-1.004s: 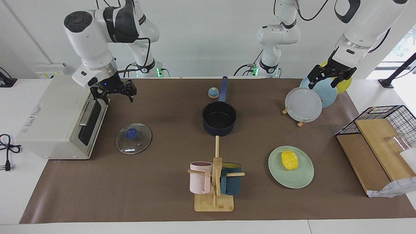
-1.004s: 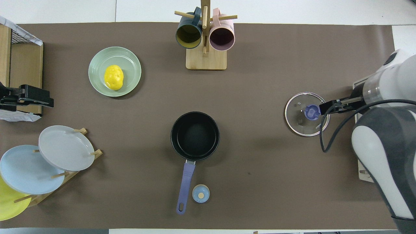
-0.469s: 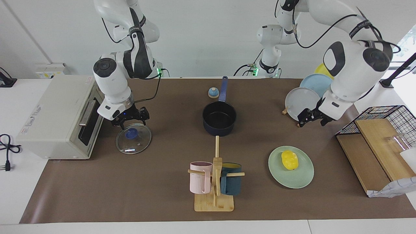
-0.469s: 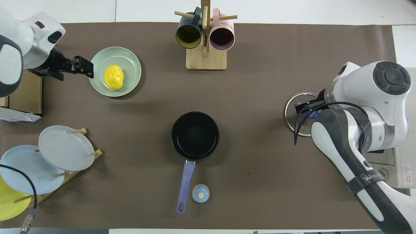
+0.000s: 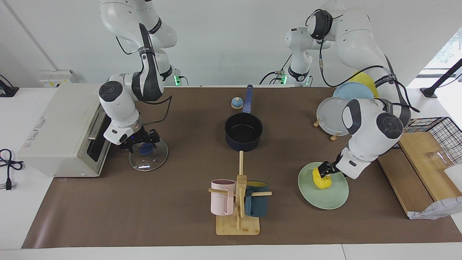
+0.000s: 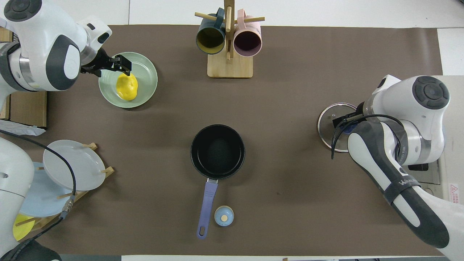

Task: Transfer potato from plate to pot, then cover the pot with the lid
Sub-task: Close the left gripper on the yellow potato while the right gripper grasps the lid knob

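Left gripper (image 5: 323,169) at potato (image 5: 322,179) (on plate (image 5: 325,196))

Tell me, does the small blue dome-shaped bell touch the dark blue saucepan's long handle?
Apart. The overhead view shows brown table covering between the bell and the pot handle beside it.

Yellow potato (image 5: 322,179), mint-green plate (image 5: 335,196), navy pot (image 5: 243,133), blue-knobbed clear lid (image 5: 153,159)
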`<state>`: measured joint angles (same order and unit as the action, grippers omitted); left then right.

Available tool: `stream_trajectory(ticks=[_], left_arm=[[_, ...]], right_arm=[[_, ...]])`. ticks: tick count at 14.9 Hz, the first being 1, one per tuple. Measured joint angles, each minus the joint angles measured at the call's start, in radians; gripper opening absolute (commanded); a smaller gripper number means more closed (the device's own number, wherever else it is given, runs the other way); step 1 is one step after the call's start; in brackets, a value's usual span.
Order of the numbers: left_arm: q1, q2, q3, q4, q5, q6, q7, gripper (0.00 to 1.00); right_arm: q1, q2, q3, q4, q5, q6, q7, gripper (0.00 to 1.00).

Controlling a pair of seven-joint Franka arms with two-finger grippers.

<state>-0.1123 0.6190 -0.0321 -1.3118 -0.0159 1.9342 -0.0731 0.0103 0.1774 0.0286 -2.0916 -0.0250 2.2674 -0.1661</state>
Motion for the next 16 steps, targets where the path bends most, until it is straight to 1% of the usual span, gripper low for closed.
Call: stream_trajectory(ticks=[4,11,14,15,16], left_arm=[[-0.002,0.022,0.000,-0.009,0.029,0.040,0.015,1.00],[-0.015,0.019,-0.002,-0.080,0.029,0.114,0.017,1.00],[-0.015,0.009,-0.002,-0.130,0.029,0.159,0.018,1.00],[-0.015,0.006,-0.002,-0.141,0.029,0.167,0.019,0.88],[-0.015,0.003,-0.002,-0.148,0.029,0.172,0.019,0.62]], right_arm=[[0.005,0.009,0.001,-0.003,0.000,0.006,0.008,1.00],[0.009,0.009,0.001,-0.020,0.000,0.036,0.008,0.99],[0.005,0.009,-0.001,-0.038,0.000,0.050,0.007,0.90],[0.003,0.009,-0.001,-0.039,0.000,0.050,0.005,0.87],[0.002,0.009,-0.001,-0.039,0.000,0.050,0.004,0.83]])
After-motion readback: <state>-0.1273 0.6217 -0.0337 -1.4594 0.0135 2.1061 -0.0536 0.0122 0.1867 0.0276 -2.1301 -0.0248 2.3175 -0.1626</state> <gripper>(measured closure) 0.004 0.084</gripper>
